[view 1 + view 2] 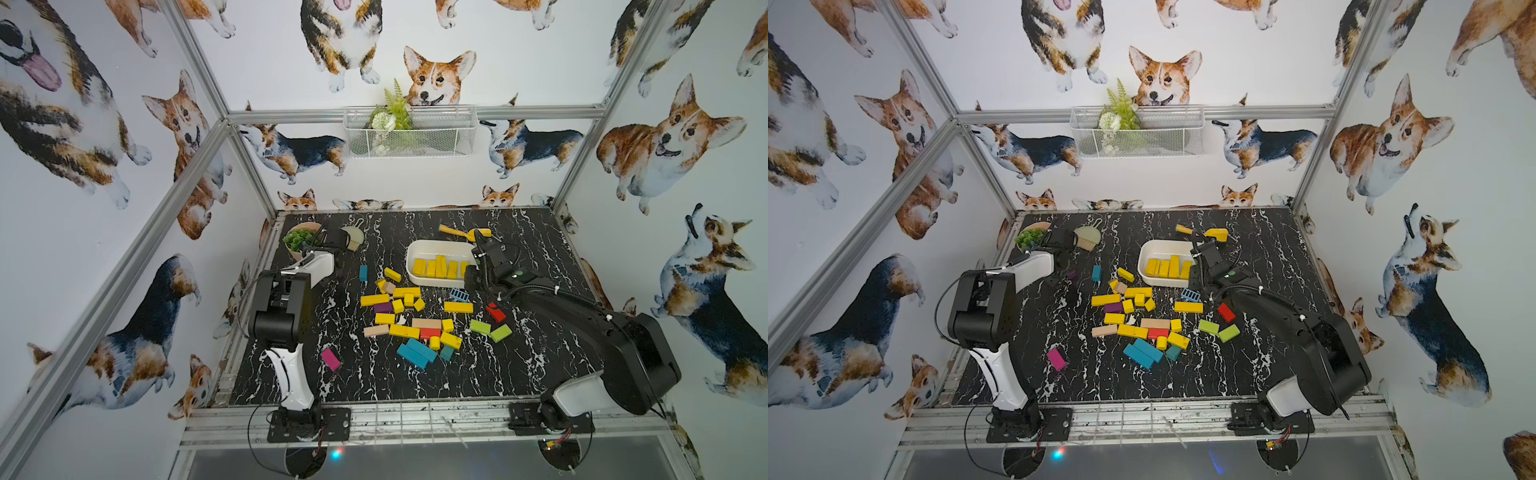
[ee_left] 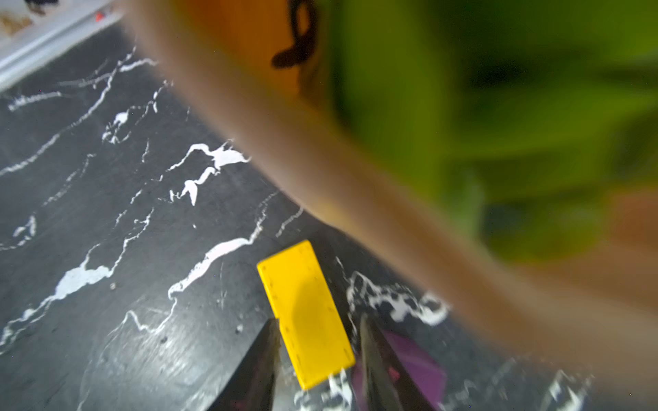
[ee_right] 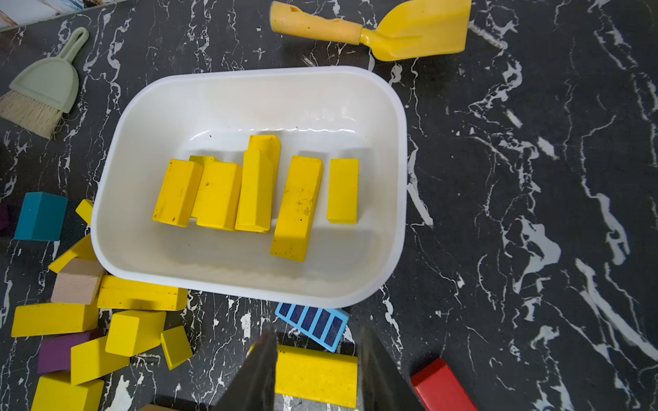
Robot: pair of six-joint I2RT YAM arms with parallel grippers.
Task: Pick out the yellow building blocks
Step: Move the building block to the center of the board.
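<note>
Yellow building blocks (image 3: pixel 254 192): some lay in the white tub (image 3: pixel 249 73), more beside it.
Left gripper (image 2: pixel 318 319): pinched one yellow block (image 2: pixel 302 284).
Right gripper (image 3: pixel 317 329): a bit open, empty.
Danger: it could hit the plant pot (image 2: pixel 313 170) and drop.

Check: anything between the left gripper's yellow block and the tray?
Nothing tall: only a dustpan and teal block lie low between the left gripper, holding the yellow block, and the tray. Right gripper hangs near its right end.
</note>
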